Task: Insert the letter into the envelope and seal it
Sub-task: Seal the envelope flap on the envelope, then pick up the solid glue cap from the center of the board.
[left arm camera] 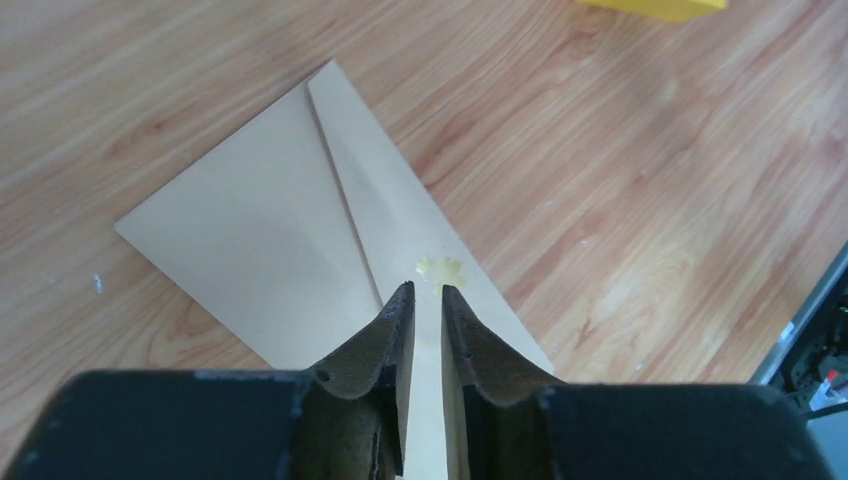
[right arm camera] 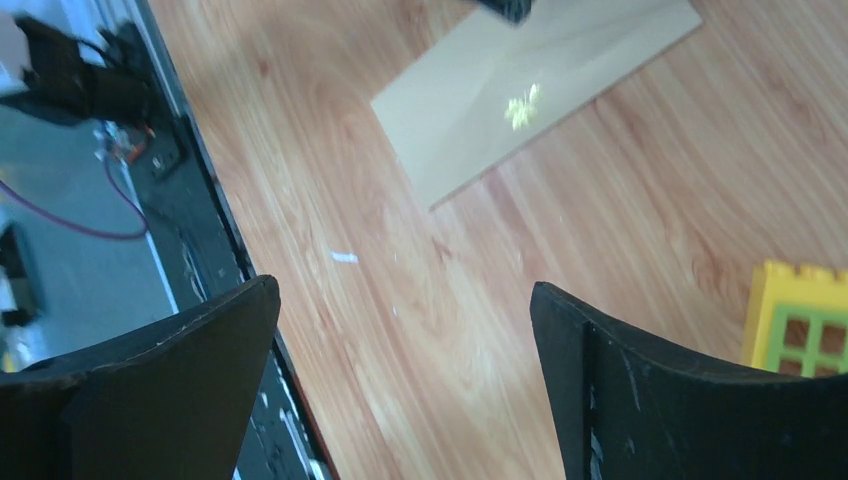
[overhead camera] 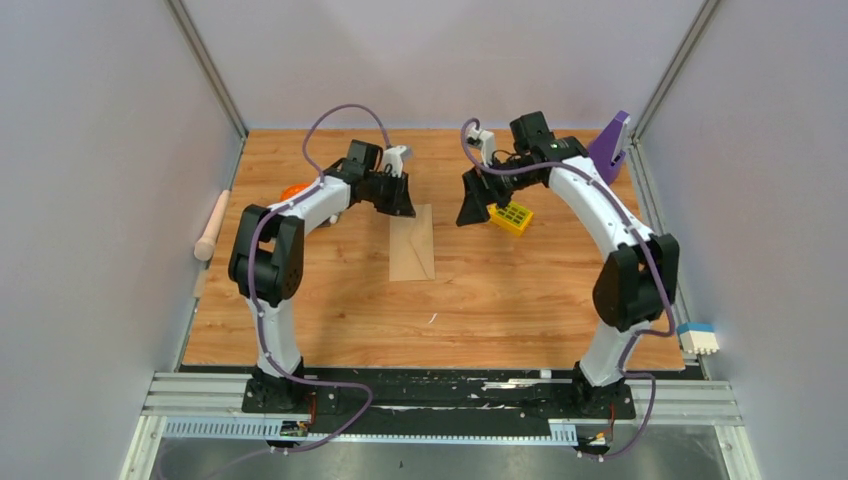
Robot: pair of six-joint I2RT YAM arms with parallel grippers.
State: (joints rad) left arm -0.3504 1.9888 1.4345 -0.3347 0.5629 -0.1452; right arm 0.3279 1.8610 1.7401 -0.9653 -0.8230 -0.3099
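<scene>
The tan envelope (overhead camera: 412, 243) lies flat on the wooden table, its flap folded down. A small yellowish spot (left arm camera: 440, 268) sits near the flap's folded edge. In the left wrist view my left gripper (left arm camera: 424, 290) hovers over the envelope (left arm camera: 260, 230) near that spot, jaws a narrow gap apart with nothing between them. From above, the left gripper (overhead camera: 400, 203) is at the envelope's far end. My right gripper (right arm camera: 402, 288) stands wide open over bare wood, right of the envelope (right arm camera: 520, 90), holding nothing. The letter is out of view.
A yellow block (overhead camera: 512, 217) with green windows lies just beside the right gripper (overhead camera: 476, 210). A purple object (overhead camera: 610, 145) stands at the far right corner. A wooden roller (overhead camera: 212, 225) and an orange item (overhead camera: 293, 190) lie at the left edge.
</scene>
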